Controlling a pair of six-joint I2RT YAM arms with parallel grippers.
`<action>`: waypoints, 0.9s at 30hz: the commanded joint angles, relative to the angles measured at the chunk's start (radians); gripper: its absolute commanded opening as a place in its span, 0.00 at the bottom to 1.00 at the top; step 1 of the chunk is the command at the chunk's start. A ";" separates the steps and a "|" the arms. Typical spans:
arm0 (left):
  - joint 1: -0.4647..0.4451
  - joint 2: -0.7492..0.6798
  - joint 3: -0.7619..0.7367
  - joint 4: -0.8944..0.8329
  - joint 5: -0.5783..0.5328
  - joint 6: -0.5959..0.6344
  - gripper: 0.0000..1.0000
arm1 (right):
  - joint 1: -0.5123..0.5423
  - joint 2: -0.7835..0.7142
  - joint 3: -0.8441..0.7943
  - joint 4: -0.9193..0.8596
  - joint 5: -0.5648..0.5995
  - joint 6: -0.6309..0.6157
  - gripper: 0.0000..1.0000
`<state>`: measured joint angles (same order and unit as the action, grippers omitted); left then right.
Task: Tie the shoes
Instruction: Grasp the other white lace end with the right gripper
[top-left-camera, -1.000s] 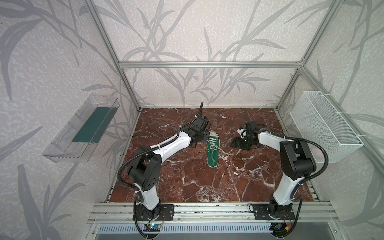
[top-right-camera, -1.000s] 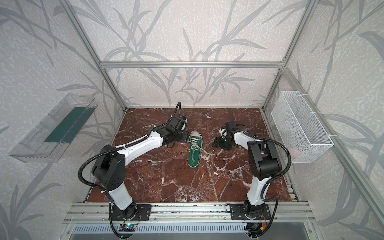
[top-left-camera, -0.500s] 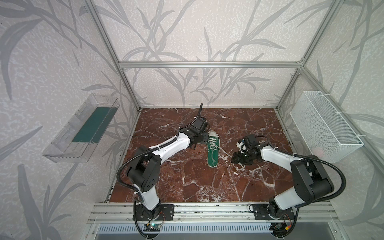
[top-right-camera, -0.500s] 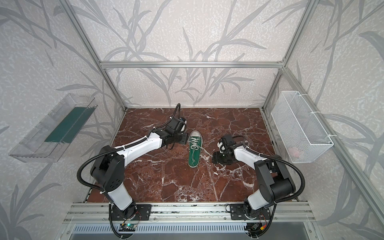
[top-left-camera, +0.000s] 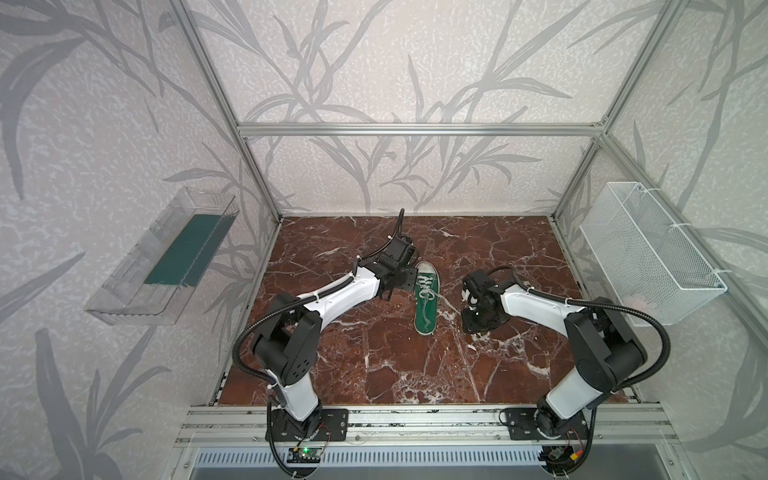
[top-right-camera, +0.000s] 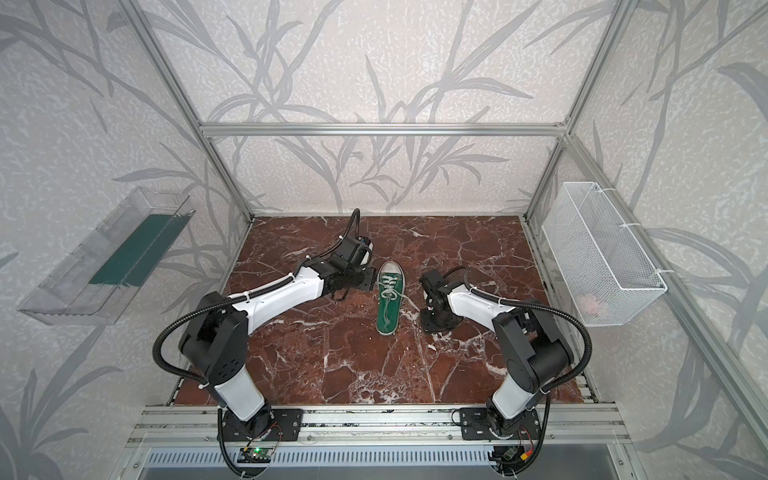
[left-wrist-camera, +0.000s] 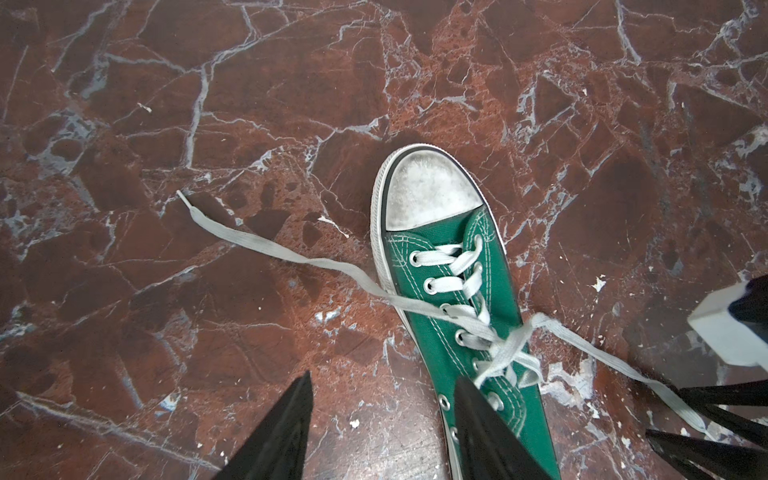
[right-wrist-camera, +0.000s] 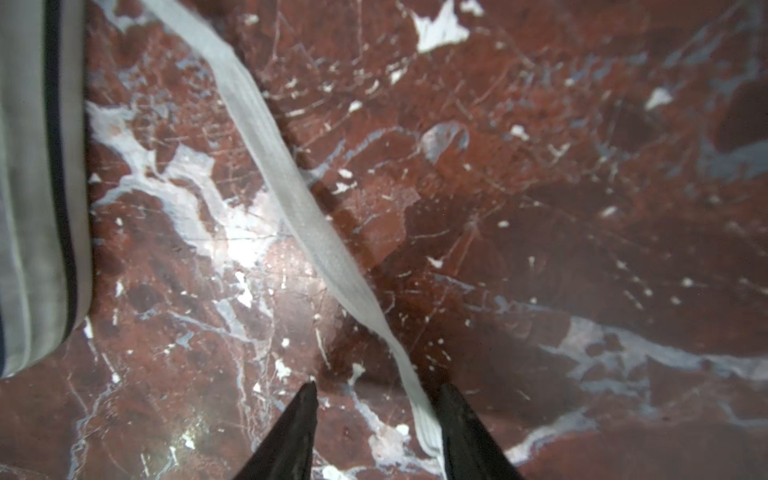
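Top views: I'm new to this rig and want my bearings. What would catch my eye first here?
The green sneaker stands out at the middle of the dark red marble table, toe toward the back wall, white laces trailing loose to both sides. The left gripper hangs open at one side of it; the right gripper, jaws apart, straddles one lace end on the other.

A green sneaker (left-wrist-camera: 432, 332) lies on the marble floor (left-wrist-camera: 208, 124), laces (left-wrist-camera: 505, 349) loosely crossed. The left gripper (left-wrist-camera: 382, 378) hangs spread over its side.

Bright, even light, soft shadows; in my right wrist view the sneaker (right-wrist-camera: 37, 187) blurs, tabletop (right-wrist-camera: 241, 249) glares.
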<state>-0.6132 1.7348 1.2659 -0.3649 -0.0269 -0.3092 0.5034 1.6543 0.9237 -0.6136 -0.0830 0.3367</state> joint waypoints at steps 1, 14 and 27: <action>0.001 -0.038 -0.008 -0.001 0.002 -0.010 0.57 | 0.006 0.028 -0.003 -0.125 0.049 -0.022 0.48; 0.003 -0.031 0.000 -0.002 0.013 -0.014 0.57 | 0.007 0.046 -0.027 -0.079 -0.005 -0.025 0.20; 0.001 -0.028 -0.005 -0.028 0.056 -0.051 0.57 | -0.061 0.024 0.045 0.032 -0.157 0.018 0.00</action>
<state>-0.6132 1.7348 1.2659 -0.3695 0.0101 -0.3344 0.4770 1.6661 0.9360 -0.6453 -0.1471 0.3275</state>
